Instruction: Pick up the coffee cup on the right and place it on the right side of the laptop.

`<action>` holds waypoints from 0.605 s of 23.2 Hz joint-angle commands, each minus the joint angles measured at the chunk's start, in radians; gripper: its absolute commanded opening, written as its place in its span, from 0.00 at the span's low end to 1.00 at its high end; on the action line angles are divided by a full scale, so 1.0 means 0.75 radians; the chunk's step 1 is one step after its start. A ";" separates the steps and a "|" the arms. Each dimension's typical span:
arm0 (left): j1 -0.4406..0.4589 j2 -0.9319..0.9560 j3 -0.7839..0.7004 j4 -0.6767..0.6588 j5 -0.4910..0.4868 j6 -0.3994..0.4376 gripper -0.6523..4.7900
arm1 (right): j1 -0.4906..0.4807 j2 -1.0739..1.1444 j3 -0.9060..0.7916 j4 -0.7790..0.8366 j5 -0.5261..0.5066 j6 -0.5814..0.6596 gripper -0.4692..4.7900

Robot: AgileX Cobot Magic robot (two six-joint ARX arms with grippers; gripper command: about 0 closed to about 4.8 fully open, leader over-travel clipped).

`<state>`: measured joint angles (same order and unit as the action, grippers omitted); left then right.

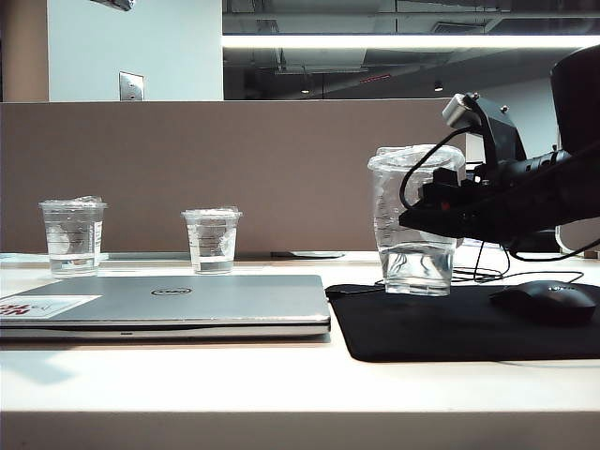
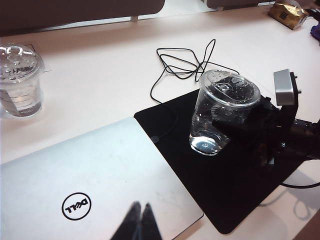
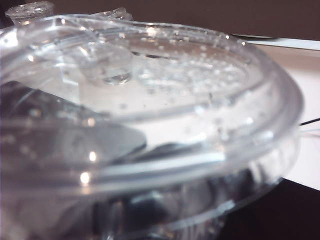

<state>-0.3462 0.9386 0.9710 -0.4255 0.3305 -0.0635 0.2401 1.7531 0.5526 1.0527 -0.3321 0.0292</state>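
Laptop (image 1: 169, 302), slim silver-grey with a round dark logo, lies at lower left of the exterior view; the left gripper (image 2: 140, 220) hovers over its lid, fingers pressed together, holding nothing. Right of it, the tall clear plastic coffee cup (image 1: 415, 220) is just above the black mouse pad (image 1: 450, 328), the right gripper (image 1: 441, 217) clamped round its side.

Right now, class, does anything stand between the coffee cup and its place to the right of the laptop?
Nothing visible does. The coffee cup is already just above the black mouse pad right of the laptop, with the right hand around it. A mouse lies farther right.
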 commanded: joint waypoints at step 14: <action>0.002 -0.003 0.006 0.010 0.008 0.005 0.11 | 0.003 0.052 0.007 -0.076 0.003 -0.005 0.47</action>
<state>-0.3462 0.9382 0.9710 -0.4259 0.3302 -0.0635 0.2409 1.7943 0.5571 1.0473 -0.3332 0.0265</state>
